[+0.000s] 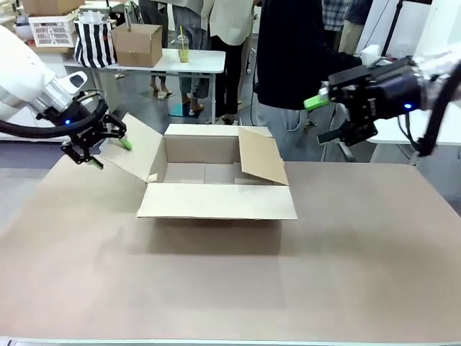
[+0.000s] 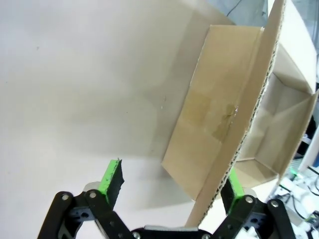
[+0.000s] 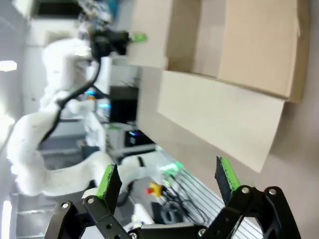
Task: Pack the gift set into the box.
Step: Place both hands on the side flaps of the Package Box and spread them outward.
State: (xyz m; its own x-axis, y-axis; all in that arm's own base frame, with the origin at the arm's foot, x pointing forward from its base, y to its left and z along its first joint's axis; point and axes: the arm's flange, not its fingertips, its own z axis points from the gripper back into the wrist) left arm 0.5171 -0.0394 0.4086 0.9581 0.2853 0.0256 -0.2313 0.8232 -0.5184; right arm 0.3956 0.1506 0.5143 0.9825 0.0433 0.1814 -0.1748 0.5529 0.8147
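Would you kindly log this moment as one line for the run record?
box: open, right flap folded in, others out | left gripper: open, astride left flap edge | right gripper: open, raised, apart from box

The left arm (image 1: 25, 83) reaches in low from its own side, wrist bent downward and toward the middle, its jaws spread wide. The right arm (image 1: 436, 68) is held higher, wrist roughly level and pointing toward the middle, jaws also wide apart.

Matt brown corrugated cardboard box (image 1: 216, 202) (fluted edges showing), smooth matt table (image 1: 360, 274)
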